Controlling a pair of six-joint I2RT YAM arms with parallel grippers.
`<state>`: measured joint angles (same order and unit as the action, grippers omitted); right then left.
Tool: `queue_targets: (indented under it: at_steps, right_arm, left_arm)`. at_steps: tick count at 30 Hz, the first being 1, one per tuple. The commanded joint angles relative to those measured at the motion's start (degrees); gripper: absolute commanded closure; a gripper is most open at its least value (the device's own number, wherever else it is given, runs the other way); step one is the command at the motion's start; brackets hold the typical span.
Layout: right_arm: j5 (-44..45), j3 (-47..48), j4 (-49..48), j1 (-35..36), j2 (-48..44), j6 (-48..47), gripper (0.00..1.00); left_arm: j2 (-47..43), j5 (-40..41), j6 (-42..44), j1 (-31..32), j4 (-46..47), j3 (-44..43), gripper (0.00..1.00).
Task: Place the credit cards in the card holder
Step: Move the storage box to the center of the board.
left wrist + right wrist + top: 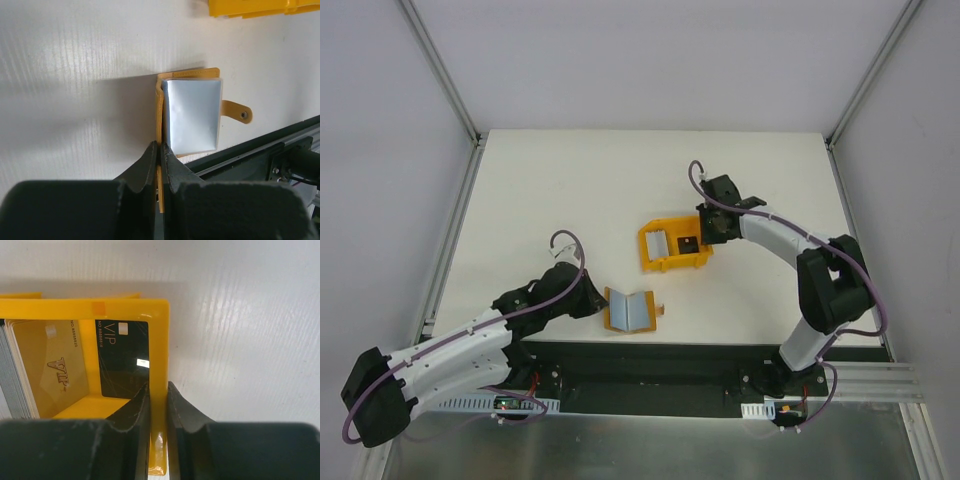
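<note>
The card holder (630,310) (192,117) lies open near the table's front edge, its pale grey inside up and its snap tab (240,112) sticking out. My left gripper (592,300) (160,150) is shut on the holder's orange cover edge. The credit cards are in the yellow bin (672,246): a black VIP card (122,357) lies flat, and a gold VIP card (52,367) leans against a stack of grey ones (12,375). My right gripper (708,226) (158,390) is shut on the bin's side wall (159,345).
The black metal rail (650,362) (260,147) runs along the table's front edge just in front of the card holder. White table (570,190) spreads to the left and far side. Frame posts stand at the back corners.
</note>
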<state>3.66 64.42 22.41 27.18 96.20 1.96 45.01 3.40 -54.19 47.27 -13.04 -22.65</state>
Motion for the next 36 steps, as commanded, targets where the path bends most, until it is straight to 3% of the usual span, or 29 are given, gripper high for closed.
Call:
queue_targets:
  at_steps: [1,8,13,18,24,29,36]
  right_arm:
    - [-1.72,4.74,-0.62,-0.37,2.32,-3.97,0.83]
    - [-2.87,8.26,0.79,-1.25,5.39,-5.47,0.81]
    - [-7.87,10.28,1.93,-2.48,5.58,-7.05,0.69]
    - [-8.14,13.97,5.88,-3.36,4.17,-8.9,0.54]
    - [-9.8,16.61,7.91,-4.24,-0.75,-8.47,0.42]
    - [-16.66,13.89,3.61,-2.4,-2.95,-3.46,0.39]
    - [-17.99,12.83,-0.88,3.4,0.99,2.26,0.36]
  left_arm:
    - [1.04,-0.85,0.23,0.28,2.84,-2.66,1.0]
    - [3.06,-1.03,-0.12,0.28,3.46,-2.92,1.0]
    - [3.06,-0.94,-0.56,0.28,3.9,-2.83,1.0]
    - [3.15,-0.85,-0.74,0.28,4.07,-3.1,1.0]
    - [3.24,-1.03,-0.83,0.28,3.98,-2.92,1.0]
    - [2.8,-0.68,-0.91,0.28,3.98,-2.92,1.0]
    - [2.53,-0.32,-1.18,0.28,3.99,-3.1,1.0]
